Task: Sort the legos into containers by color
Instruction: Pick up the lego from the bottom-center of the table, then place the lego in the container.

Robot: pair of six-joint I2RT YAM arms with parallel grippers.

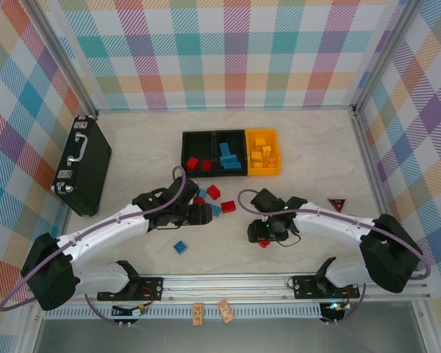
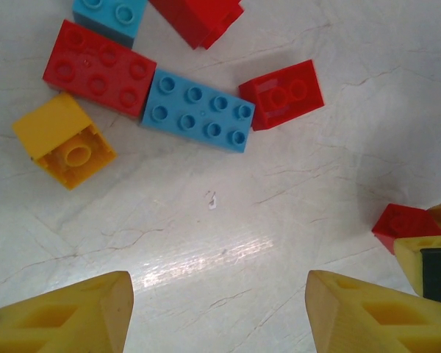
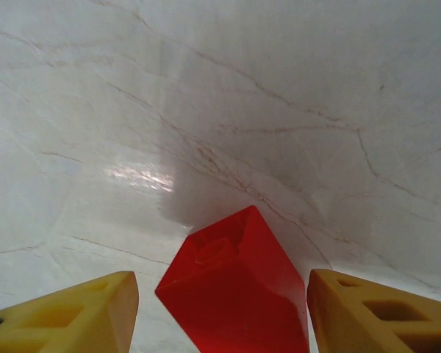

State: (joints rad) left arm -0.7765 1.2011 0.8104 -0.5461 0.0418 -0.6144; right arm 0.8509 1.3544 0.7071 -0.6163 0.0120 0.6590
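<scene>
The left gripper (image 2: pixel 217 316) stands wide open over bare table (image 2: pixel 294 191) with nothing between its fingers (image 2: pixel 66 316). Ahead of its jaws lie, from left to right, a yellow brick (image 2: pixel 65 140) tipped on its side, a red six-stud brick (image 2: pixel 99 68) and a blue eight-stud brick (image 2: pixel 198 110) touching end to end, and a small red brick (image 2: pixel 281 93). The blue brick's long axis runs nearly parallel to the jaw opening, sloping down to the right, studs up. The right gripper (image 3: pixel 220 294) is also spread wide, with a red brick (image 3: pixel 231 287) sitting in the gap. One corner edge of it points away from the jaws, and it lies closer to the right finger (image 3: pixel 367 309); whether it touches is unclear. In the top view the containers (image 1: pixel 230 134) sit beyond both grippers, well apart from them.
</scene>
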